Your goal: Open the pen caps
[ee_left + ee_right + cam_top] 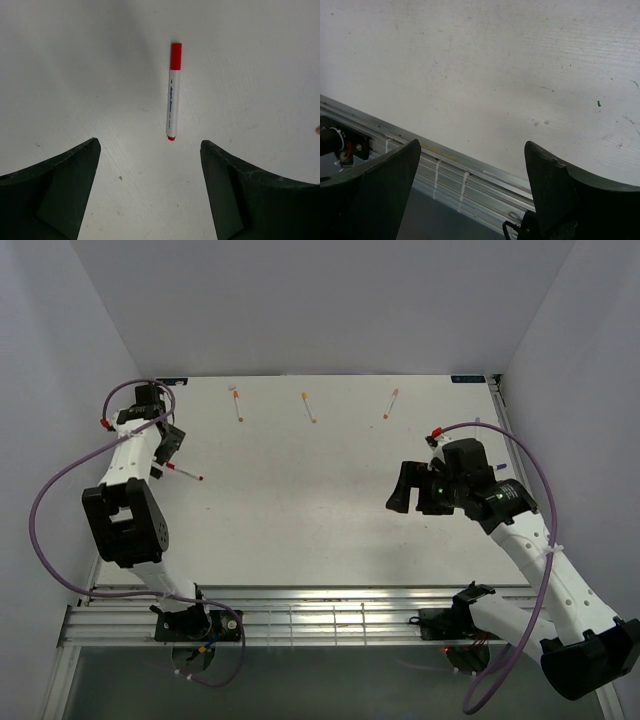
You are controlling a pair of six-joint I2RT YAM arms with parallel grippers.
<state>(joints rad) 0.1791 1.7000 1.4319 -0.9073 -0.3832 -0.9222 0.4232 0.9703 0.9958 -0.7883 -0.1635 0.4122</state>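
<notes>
The left claw [150,150] hovers with its fingers spread wide, lined up on a thin white-barrelled marker pen [171,105]. The pen lies flat on the white bench [75,75] just ahead of the claw, its barrel pointing away along the gap between the fingers. Its short red plastic cap [175,55] is seated on the end farthest from the claw. This alignment looks set for gripping the barrel. The right claw [472,150], likewise spread and empty, hovers over bare bench beside the aluminium rail [445,170], probably kept free to pull the cap.
</notes>
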